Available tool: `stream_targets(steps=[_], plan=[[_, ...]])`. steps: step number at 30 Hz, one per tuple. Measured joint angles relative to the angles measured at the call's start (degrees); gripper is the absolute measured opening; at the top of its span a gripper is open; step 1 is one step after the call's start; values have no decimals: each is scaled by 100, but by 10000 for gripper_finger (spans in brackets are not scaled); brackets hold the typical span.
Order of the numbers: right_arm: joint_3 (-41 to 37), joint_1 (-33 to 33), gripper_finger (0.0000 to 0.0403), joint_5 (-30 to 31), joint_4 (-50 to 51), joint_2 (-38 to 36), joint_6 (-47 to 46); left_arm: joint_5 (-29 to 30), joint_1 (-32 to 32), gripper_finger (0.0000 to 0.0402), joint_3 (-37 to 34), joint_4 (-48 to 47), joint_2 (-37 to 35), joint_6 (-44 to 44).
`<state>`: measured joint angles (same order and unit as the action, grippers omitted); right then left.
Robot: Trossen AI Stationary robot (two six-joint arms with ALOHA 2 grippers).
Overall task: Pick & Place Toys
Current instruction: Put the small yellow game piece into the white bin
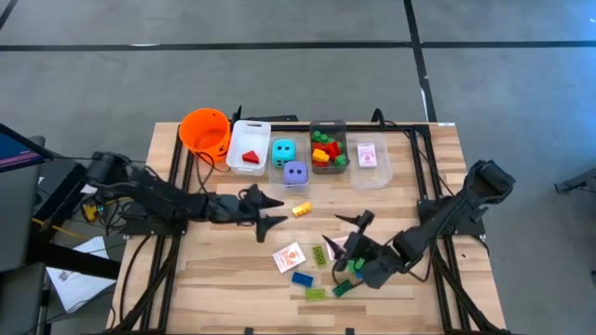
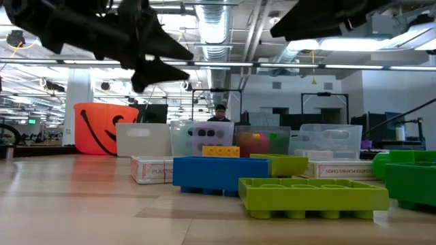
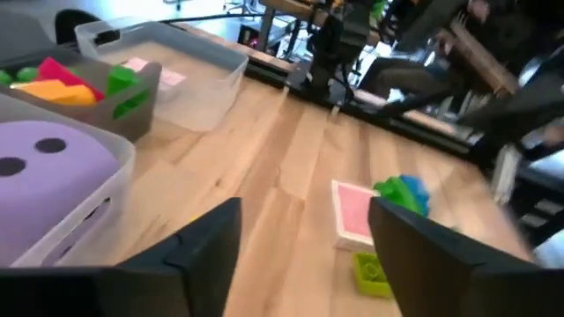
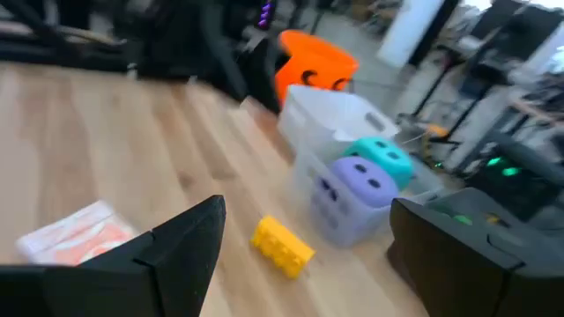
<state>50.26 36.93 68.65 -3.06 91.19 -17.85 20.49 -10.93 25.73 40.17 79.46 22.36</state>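
Left pincer (image 1: 272,210) hangs over the counter (image 1: 214,279) with its fingers spread and nothing between them, just beside the yellow brick (image 1: 301,209); right pincer (image 1: 352,231) stands wide and empty above the loose toys; a card pack (image 1: 290,257), blue brick (image 1: 302,278) and green bricks (image 1: 316,294) lie below it; purple die (image 1: 295,172) and teal die (image 1: 283,150) sit in a clear bin (image 1: 277,166) beside the dark bin of bricks.

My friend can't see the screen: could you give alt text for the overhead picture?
Two dark robot arms reach over a wooden table: the left end effector open near a yellow brick, the right end effector open above scattered bricks and a card pack. An orange bucket and clear bins line the far edge.
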Motion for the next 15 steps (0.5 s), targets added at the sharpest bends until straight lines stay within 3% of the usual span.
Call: stream_targets(steps=[4,8,15], plan=[[2,61,318,10,-344,101,136,310,-5,275,3,518,791,-575],[2,61,318,-111,-335,94,45,753,12,296,146,651,1432,-607],[-11,-134,318,-105,-130,97,119,849,10,315,703,666,2350,-605]])
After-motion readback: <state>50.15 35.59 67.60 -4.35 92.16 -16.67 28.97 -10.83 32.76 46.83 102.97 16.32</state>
